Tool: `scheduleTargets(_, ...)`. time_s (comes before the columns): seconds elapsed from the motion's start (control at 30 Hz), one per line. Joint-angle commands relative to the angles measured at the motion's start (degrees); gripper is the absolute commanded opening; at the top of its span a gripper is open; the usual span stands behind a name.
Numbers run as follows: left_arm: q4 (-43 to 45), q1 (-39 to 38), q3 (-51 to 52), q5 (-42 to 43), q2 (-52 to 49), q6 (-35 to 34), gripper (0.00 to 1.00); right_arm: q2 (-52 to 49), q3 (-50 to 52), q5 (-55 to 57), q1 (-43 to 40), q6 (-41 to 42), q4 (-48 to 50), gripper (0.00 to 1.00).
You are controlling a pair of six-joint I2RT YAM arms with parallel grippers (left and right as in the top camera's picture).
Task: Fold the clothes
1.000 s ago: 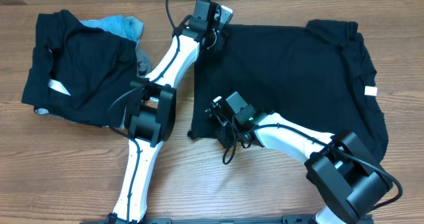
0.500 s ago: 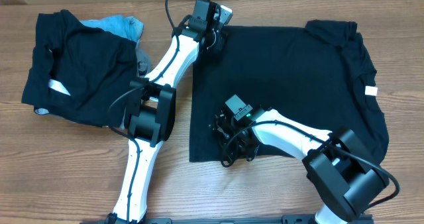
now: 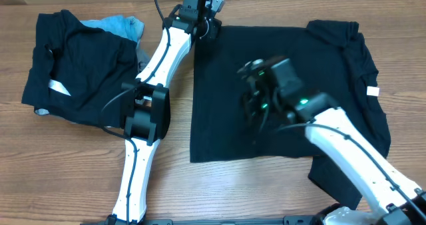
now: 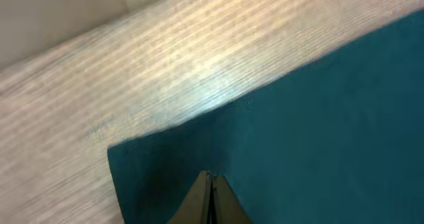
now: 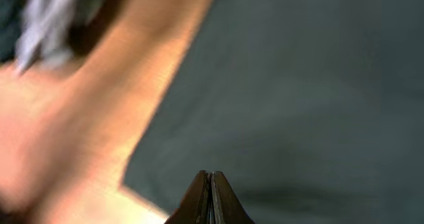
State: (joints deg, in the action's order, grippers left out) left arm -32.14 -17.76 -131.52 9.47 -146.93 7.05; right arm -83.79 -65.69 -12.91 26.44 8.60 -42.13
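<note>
The black T-shirt (image 3: pixel 219 118) lies spread flat on the right half of the table, with its white tag (image 3: pixel 373 90) at the right edge. My left gripper (image 3: pixel 210 30) is shut at the shirt's far-left corner. In the left wrist view its tips (image 4: pixel 211 177) rest over the fabric (image 4: pixel 331 118) just inside that corner, with no cloth seen between them. My right gripper (image 3: pixel 255 112) is shut and raised above the middle of the shirt. In the right wrist view its tips (image 5: pixel 211 176) hover over the dark cloth (image 5: pixel 298 85), blurred by motion.
A pile of other clothes lies at the far left: a black garment with a slanted white strip (image 3: pixel 66 65), a light-blue one (image 3: pixel 123 24) and a grey one (image 3: pixel 143 62). The left arm stretches between the pile and the shirt. Bare wooden table (image 3: pixel 219 192) lies in front.
The shirt's near-left corner, bunched a second ago, now lies flat. My right gripper has left that corner, risen and moved right over the shirt's middle. My left gripper shifted slightly up and left.
</note>
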Motion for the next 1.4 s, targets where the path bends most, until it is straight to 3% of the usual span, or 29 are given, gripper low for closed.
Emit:
scheduleTargets(0.0, 6.2, -1.2, -1.2, 0.7, -2.1, -0.2, 0.04, -3.0, 0.0, 6.3, -4.3, 3.8, 0.7, 0.04)
scheduleTargets(0.07, 8.8, -2.0, -1.2, 0.9, -3.5, -0.2, 0.04, -6.0, 0.2, 6.3, -5.7, 4.0, 0.7, 0.04)
scheduleTargets(0.2, 10.1, -3.9, -1.2, 2.7, -5.0, -0.2, 0.04, -11.5, 0.2, 14.1, -6.3, 12.2, 1.0, 0.04)
scheduleTargets(0.53, 2.6, -8.1, -0.9, 0.0, -6.2, 3.3, 0.04, -16.6, 2.1, 18.3, -10.8, 24.5, 1.0, 0.04)
scheduleTargets(1.17, -5.0, -4.2, -0.9, -4.4, -9.0, 3.7, 0.04, -27.8, 2.7, 11.3, -7.5, 22.4, 11.0, 0.04)
scheduleTargets(1.37, -9.5, -2.7, -0.9, -5.7, -9.0, 3.7, 0.04, -27.8, 2.7, 8.6, -2.9, 14.5, 15.8, 0.04)
